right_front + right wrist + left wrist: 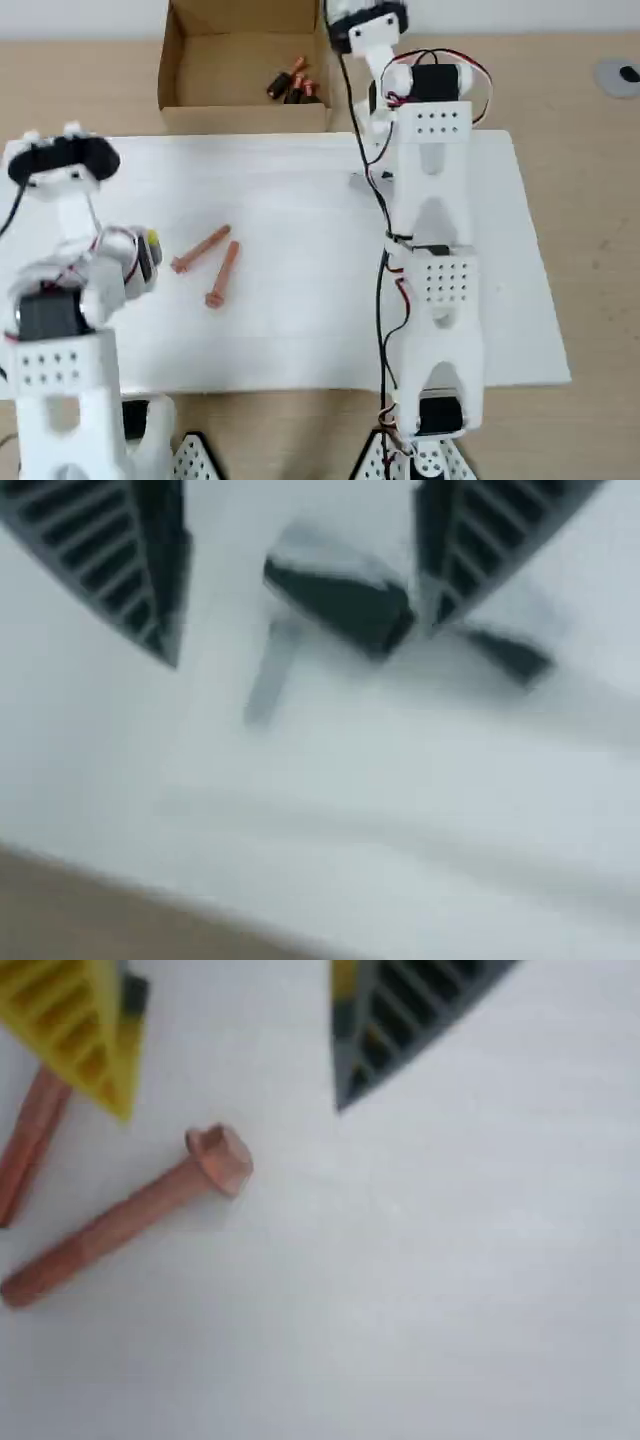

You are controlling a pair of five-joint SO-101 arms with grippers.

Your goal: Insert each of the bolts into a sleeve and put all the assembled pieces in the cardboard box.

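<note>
High view, box: the cardboard box (180, 70) stands on the wooden surface (580, 180) at the far edge of the white sheet (300, 330). Dark-and-copper assembled pieces (290, 85) lie inside it.
High view, bolts: a copper bolt (201, 249) and a second bolt (222, 274) lie loose on the sheet, close together and well apart from the box.
High view, left tool: the left tool (152, 255) is just beside the near end of the first bolt.
Left wrist view, tool: the left tool (232, 1110) is spread wide and holds nothing.
Left wrist view, bolts: one bolt (130, 1215) lies flat, its flanged head just short of the gap between the fingers. The other bolt (30, 1145) is partly hidden behind the yellow finger (80, 1020).
Right wrist view, tool: the right tool (300, 645) is spread wide and grips nothing.
Right wrist view, sleeve: a dark sleeve (340, 600) lies on the sheet between the fingers, closer to one of them. Whether it touches that finger cannot be told.
</note>
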